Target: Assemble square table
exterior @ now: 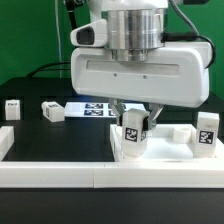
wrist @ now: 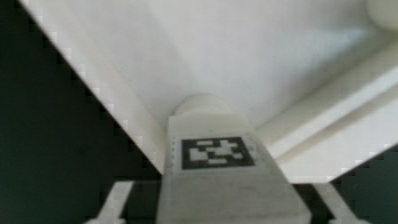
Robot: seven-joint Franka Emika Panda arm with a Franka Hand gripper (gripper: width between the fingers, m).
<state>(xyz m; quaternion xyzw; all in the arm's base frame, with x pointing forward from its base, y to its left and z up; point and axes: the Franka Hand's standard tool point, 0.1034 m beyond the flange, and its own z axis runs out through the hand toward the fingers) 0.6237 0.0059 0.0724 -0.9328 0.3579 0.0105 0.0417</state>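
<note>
Clasping the held leg between closed fingers, the gripper poises it at four o'clock of the exterior view's centre, apparently above the square panel. The leg stands upright, long axis vertical, tag toward the camera. Only the fourth leg looks fitted yet: second leg and third leg at nine o'clock, fourth leg at three o'clock

A black bench carries a flat marker board toward its far edge. A long low white rail lines its near edge.
</note>
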